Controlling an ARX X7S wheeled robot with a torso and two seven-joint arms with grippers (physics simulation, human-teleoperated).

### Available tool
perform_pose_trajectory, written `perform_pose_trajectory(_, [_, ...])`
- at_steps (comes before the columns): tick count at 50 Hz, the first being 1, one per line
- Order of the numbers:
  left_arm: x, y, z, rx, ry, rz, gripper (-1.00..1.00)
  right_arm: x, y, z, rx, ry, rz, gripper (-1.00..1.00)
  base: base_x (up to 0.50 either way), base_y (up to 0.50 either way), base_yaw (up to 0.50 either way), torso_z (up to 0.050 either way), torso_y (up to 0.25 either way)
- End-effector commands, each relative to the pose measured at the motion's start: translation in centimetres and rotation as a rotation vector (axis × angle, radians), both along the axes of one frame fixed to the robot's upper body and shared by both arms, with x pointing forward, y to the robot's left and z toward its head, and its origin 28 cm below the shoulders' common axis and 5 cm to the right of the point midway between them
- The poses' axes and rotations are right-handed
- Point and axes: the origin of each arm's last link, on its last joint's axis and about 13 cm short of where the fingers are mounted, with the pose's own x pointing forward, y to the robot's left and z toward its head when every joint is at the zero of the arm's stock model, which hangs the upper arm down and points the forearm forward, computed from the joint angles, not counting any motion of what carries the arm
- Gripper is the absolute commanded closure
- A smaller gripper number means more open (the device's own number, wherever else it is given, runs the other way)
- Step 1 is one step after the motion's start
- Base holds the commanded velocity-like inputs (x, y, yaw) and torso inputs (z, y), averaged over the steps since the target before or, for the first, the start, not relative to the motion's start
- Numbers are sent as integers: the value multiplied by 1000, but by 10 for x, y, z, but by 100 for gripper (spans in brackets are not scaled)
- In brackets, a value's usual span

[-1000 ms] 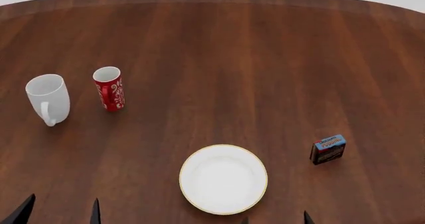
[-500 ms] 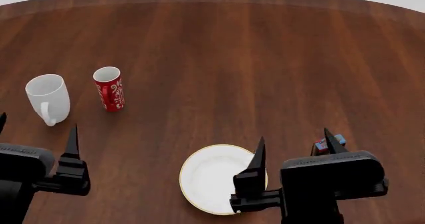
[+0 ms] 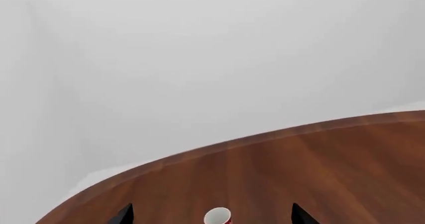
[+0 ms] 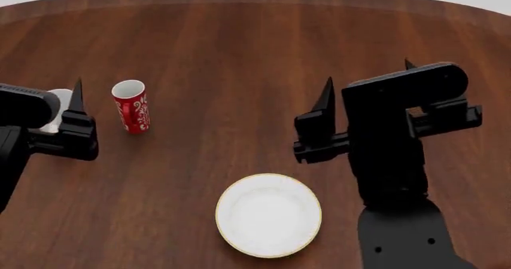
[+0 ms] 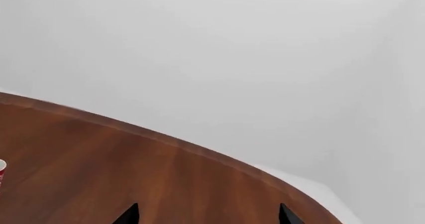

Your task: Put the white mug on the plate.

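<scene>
The white mug [image 4: 56, 124] stands at the table's left. It is mostly hidden behind my left gripper [image 4: 36, 89], which hovers in front of it, open and holding nothing. The red patterned mug [image 4: 131, 106] stands just right of it, and its rim [image 3: 217, 216] shows between the left gripper's [image 3: 210, 215] spread fingertips [image 3: 123, 215]. The plate [image 4: 268, 215], white with a gold rim, lies near the front centre. My right gripper [image 4: 368, 73] is raised beyond and right of the plate, open and empty. Its tips [image 5: 131, 214] point over bare wood.
The round dark wooden table [image 4: 255, 54] curves away at the far edge [image 5: 166, 139], with pale background beyond. My right arm [image 4: 395, 221] stands over the front right of the table, beside the plate.
Both arms have risen from the bottom of the head view and moved out over the table. The left gripper now covers most of the white mug. The right arm hides the small box.
</scene>
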Motion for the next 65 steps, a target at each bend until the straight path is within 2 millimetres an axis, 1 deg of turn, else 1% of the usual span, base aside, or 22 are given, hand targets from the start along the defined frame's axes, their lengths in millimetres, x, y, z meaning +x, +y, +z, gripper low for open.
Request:
perform_pose_trajectory(1, [8,1,12,20,0,4,-100,13,-4,12,-11,-8,-15,-100,0,0,0,0,0])
perform_pose_trajectory(11, [5,-2,11,24,-1,-5,-100,14,-5,10,-3,-10,-10,-100,0,21,0,0,0])
perform_pose_trajectory(28, [4,-4,11,38,9,-11,-100,14,-5,12,-1,-25,1,-100,30,500,0,0,0])
perform_pose_trajectory(36, [3,-3,4,43,26,-12,-100,14,-5,13,6,-32,5,-100,34,500,0,0,0])
perform_pose_trajectory(65, [3,-6,-2,57,53,-18,-100,15,-4,12,28,-35,16,-100,35,500,0,0,0])
